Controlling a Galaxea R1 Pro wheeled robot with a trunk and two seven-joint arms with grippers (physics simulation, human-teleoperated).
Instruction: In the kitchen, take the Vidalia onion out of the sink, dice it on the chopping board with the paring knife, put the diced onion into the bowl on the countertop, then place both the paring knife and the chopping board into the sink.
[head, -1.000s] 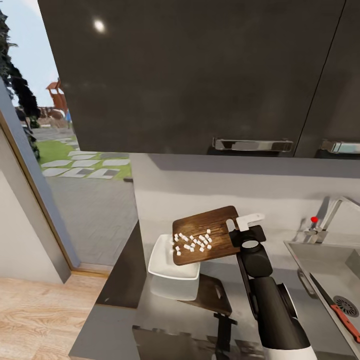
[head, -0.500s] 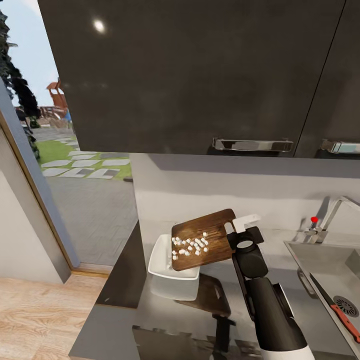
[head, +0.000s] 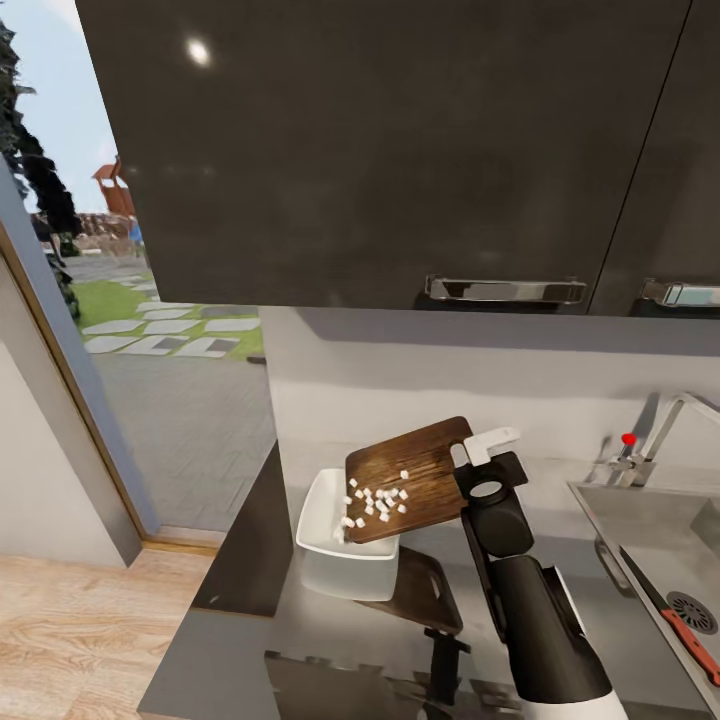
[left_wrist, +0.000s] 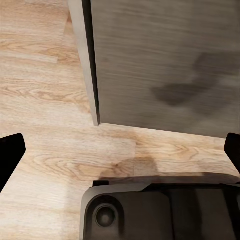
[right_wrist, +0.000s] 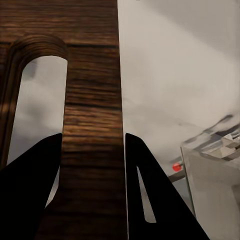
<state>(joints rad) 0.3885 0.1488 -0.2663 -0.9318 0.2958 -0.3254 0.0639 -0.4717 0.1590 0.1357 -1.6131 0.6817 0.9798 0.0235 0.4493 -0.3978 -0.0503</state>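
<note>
Right gripper (head: 472, 462) clenched on the handle end of the chopping board (head: 412, 478), tilted over the bowl (head: 322, 530) on the countertop (head: 250, 560); diced onion (head: 376, 500) slides toward the board's 8 o'clock edge. Risk: bits clearing the rim if the tilt steepens. Paring knife (head: 672, 615) lies in the sink (head: 610, 520) at 4 o'clock, partly cropped. Left gripper (left_wrist: 120, 150) stands released over the wooden floor (left_wrist: 45, 100).

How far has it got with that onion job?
The dicing looks done: whitish onion bits lie on the chopping board. The paring knife already lies in the sink. In hand: the right hand grips the board's handle end and tilts it over the bowl, bits at its low edge. Left: emptying the board, then putting it in the sink.
</note>
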